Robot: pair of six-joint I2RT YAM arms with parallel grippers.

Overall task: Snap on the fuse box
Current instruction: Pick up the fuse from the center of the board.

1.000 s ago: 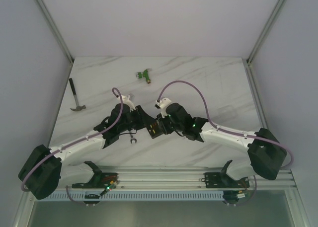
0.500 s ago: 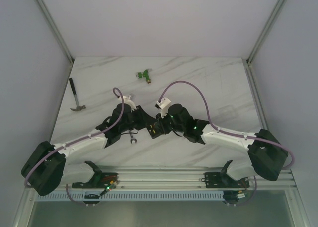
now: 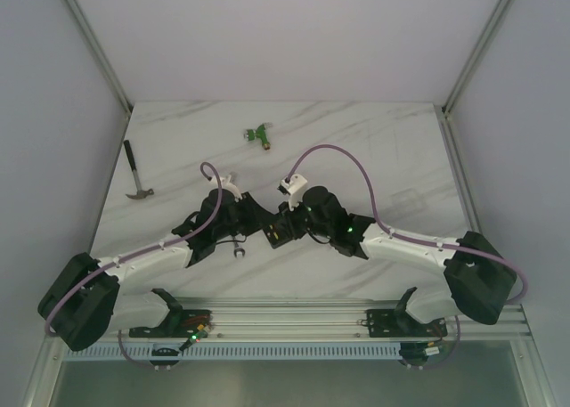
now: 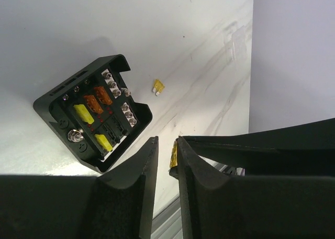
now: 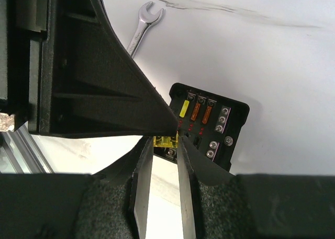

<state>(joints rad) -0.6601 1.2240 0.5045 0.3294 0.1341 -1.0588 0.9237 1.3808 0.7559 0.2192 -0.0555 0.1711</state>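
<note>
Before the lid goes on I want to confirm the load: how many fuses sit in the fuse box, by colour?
Seated in the fuse box, left wrist view:
Yellow fuses: 2
Orange fuses: 2
Total: 4
Not counted: a loose yellow fuse lying apart from the box.

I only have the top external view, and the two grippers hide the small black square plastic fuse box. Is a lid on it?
Observer: No lid that I can see. In the left wrist view the fuse box is open on top, its yellow and orange fuses exposed.
Operator: Any loose parts?
Observer: One loose small yellow fuse lies on the white marble table beside the box, not touching it.
Operator: And at the fingertips?
Observer: A second yellow fuse sits between the fingertips of the right gripper.
</note>
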